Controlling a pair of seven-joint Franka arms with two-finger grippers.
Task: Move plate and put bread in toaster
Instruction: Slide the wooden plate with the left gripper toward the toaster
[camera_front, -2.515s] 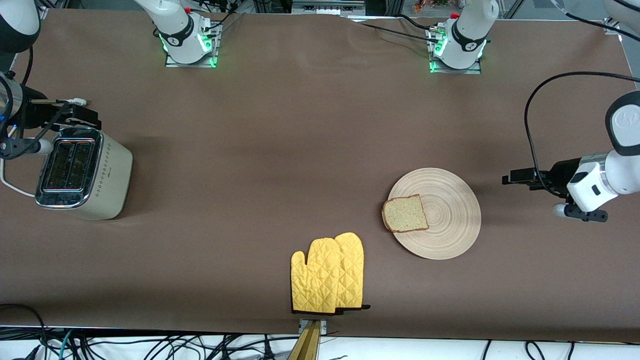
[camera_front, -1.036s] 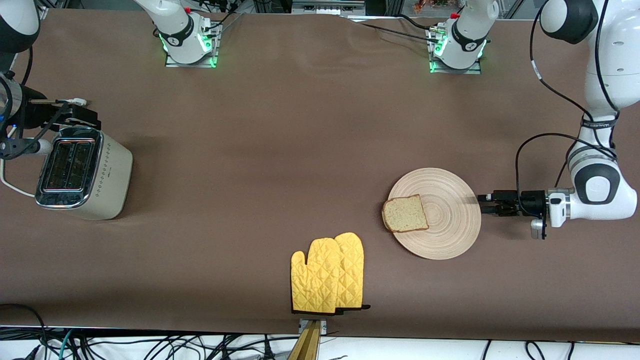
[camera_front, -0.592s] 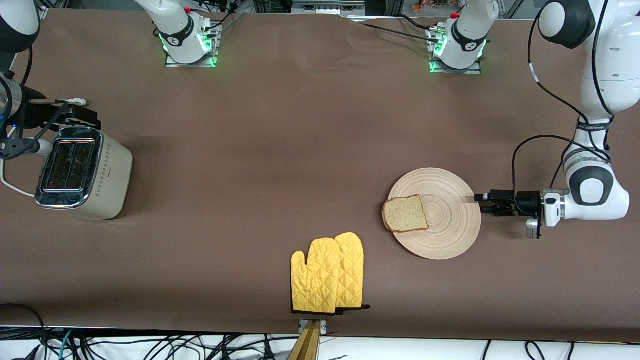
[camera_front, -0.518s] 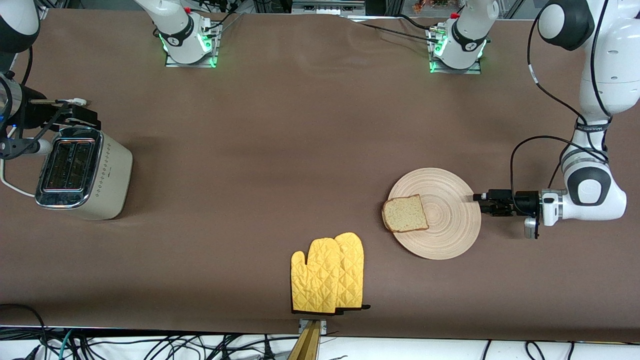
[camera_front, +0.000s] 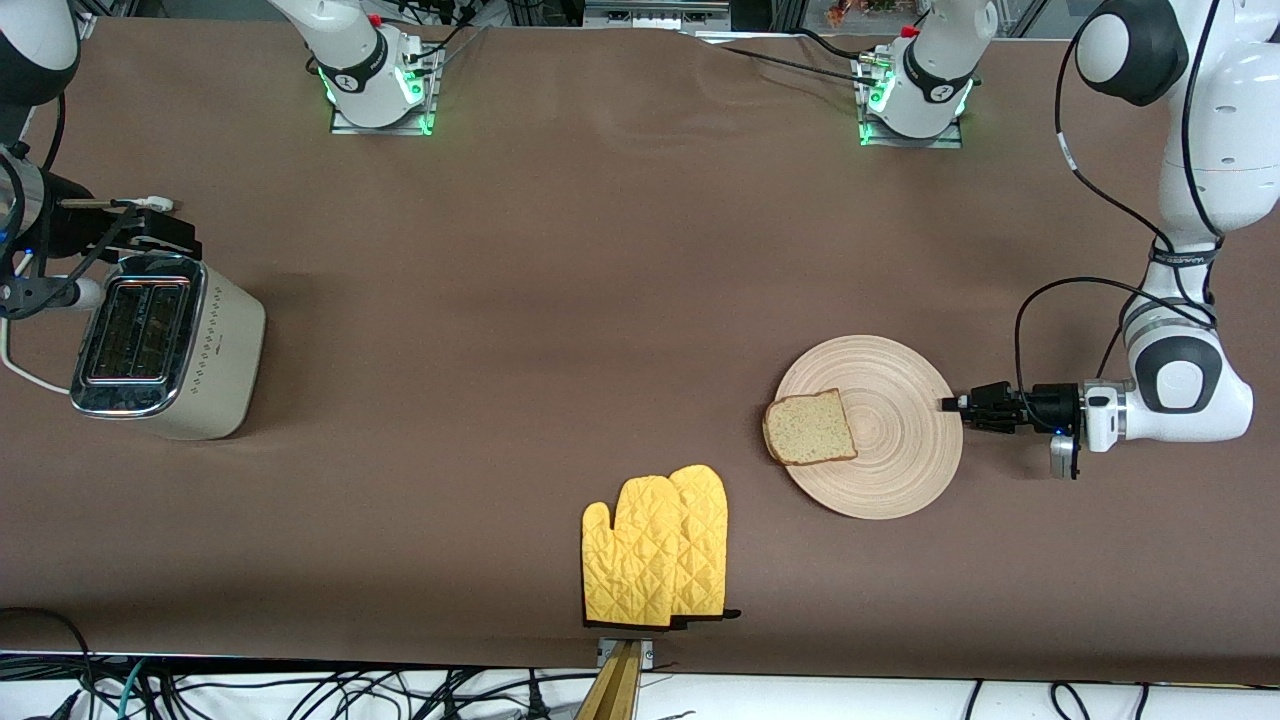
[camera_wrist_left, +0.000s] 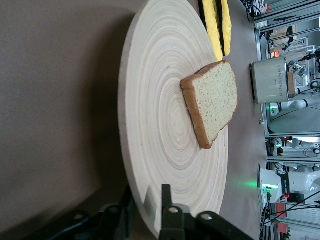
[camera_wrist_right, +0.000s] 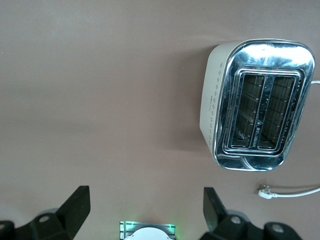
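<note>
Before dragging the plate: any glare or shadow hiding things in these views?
Front view: even light, soft shadow beside the toaster. Right wrist view: its chrome top mirrors light, yet both slots read clearly. Left wrist view: the plate darkens the cloth under its rim; the bread is sharp.

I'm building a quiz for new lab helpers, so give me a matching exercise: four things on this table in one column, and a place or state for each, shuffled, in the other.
Things
1. bread
2. left gripper
3. right gripper
4. oven mitts

Places or states
A. open, up over the table beside the toaster
B. lying on the plate, at its edge toward the right arm's end
C. on the table, nearer to the front camera than the plate
D. closing around the plate's rim, one finger above it and one below

Pairs: 1-B, 2-D, 3-A, 4-C
</note>
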